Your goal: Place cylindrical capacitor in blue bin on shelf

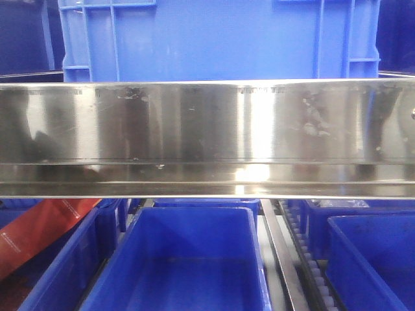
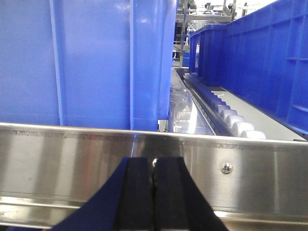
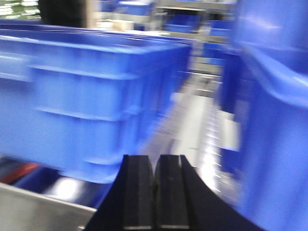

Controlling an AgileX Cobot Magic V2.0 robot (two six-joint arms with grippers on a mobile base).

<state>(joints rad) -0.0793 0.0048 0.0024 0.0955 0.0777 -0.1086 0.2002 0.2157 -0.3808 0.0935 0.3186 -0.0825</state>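
The shelf shows a broad steel front rail across the front view, with a blue bin below it, open on top. The left claw is closed just before the rail; the right claw is closed between blue bins. The cylindrical capacitor is not visible

Steel shelf, blue bins on two tiers.

We see the shelf's broad front rail crossing the front view, smudged and reflective. At 12 o'clock a large crate stands on the upper tier just behind the rail. Below, at 6 o'clock, an open bin sits between neighbours at 8 and 4 o'clock, a roller track beside it. A red object lies at 8 o'clock.
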